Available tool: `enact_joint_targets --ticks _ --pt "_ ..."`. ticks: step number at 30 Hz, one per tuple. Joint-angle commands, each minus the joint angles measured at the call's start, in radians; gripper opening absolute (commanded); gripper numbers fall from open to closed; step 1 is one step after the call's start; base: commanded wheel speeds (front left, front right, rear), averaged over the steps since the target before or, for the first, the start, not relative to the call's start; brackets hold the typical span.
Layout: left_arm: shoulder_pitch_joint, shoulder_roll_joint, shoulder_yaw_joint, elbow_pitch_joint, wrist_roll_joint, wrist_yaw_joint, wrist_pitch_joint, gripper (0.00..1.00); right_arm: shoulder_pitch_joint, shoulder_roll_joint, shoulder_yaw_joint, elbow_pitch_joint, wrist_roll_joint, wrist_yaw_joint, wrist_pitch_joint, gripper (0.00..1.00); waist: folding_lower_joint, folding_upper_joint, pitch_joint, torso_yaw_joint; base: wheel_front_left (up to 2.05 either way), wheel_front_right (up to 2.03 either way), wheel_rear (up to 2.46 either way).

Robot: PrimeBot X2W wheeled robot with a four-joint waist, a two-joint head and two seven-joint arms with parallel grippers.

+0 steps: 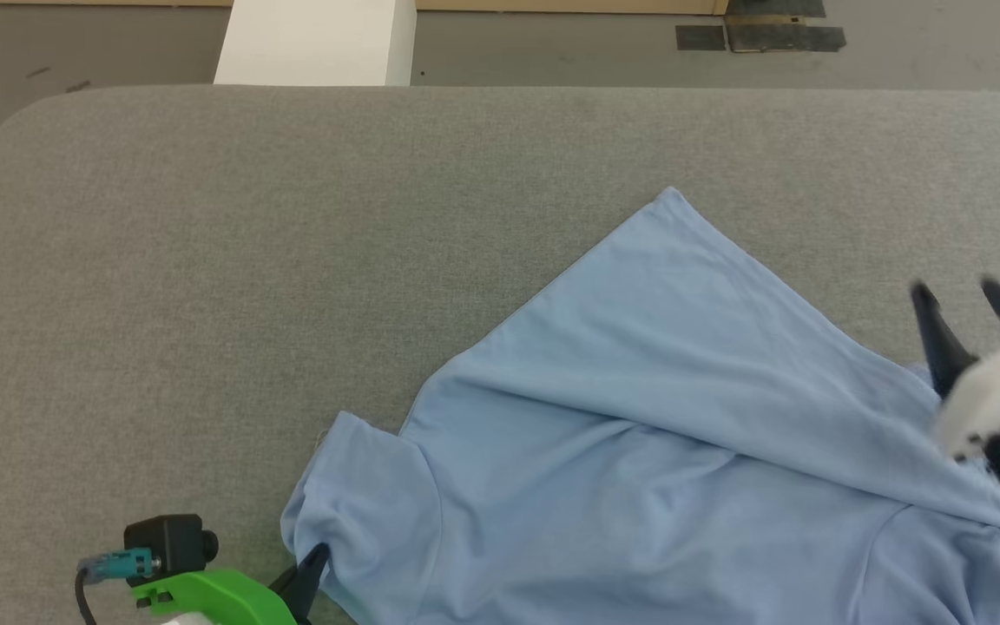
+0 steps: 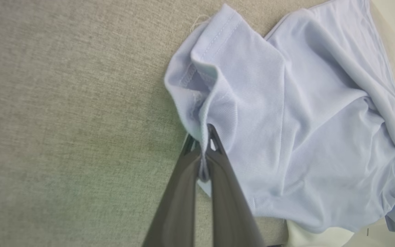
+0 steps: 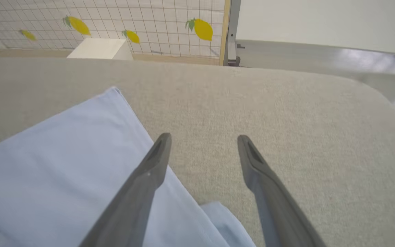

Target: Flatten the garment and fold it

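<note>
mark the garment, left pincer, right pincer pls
garment [image 1: 639,417], head view, middle of the blue body panel
left pincer [image 2: 201,139], left wrist view, between its fingertips, shut on a sleeve fold
right pincer [image 3: 204,137], right wrist view, midway between its open fingertips

This is looking like a test lab: a wide grey fabric-covered counter is sitting over a bare grey floor marked with dark tape patches. Beyond it, a plain white block is standing before a wire-grid panel decorated with yellow lemons.
</note>
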Motion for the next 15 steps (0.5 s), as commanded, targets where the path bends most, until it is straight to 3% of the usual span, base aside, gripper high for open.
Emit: enact_joint_targets --ticks 1,7,15 --pt "-0.012 0.001 -0.002 0.004 0.004 0.0 0.001 0.0 -0.052 -0.023 0.055 -0.001 0.016 -0.002 -0.052 1.0 0.0 0.0 0.01 0.01 0.0 0.0 0.0" --pt "-0.049 -0.009 -0.022 0.02 0.004 -0.013 -0.005 0.0 -0.258 -0.098 0.303 0.131 0.073 -0.002 -0.169 1.0 0.0 0.0 0.046 0.053 0.0 0.0 0.0" --pt "-0.096 -0.029 -0.046 0.051 0.004 -0.033 -0.028 0.0 -0.523 -0.137 0.531 0.406 0.122 -0.002 -0.063 1.0 0.0 0.0 0.125 0.128 0.0 0.0 0.0"
